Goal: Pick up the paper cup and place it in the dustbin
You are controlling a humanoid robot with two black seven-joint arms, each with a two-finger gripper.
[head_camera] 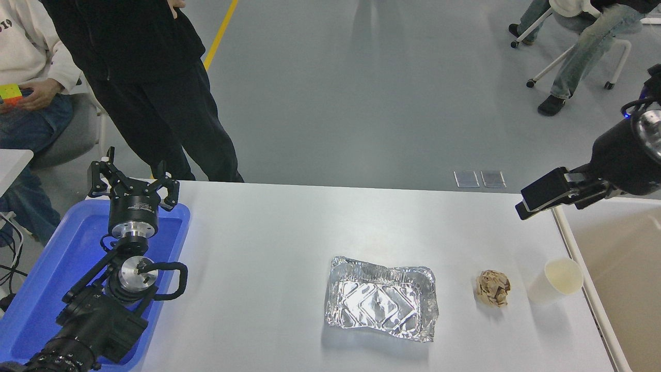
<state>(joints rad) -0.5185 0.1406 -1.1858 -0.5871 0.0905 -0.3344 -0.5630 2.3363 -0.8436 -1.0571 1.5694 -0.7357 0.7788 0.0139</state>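
Note:
The paper cup [555, 281], cream-white with a round rim, stands near the table's right edge, right beside the dustbin's off-white rim [566, 232]. The dustbin is a beige bin that fills the lower right corner, only partly in view. My right gripper [528, 206] hangs in the air above the table's far right corner, pointing left, well behind the cup and holding nothing I can see. Seen from the side, its state does not show. My left gripper [131, 181] is parked open over the blue tray at the far left.
A crumpled brown paper ball [493, 288] lies just left of the cup. A silver foil tray [381, 305] sits at the table's middle front. A blue tray [51, 279] lies under the left arm. People stand and sit beyond the far left corner.

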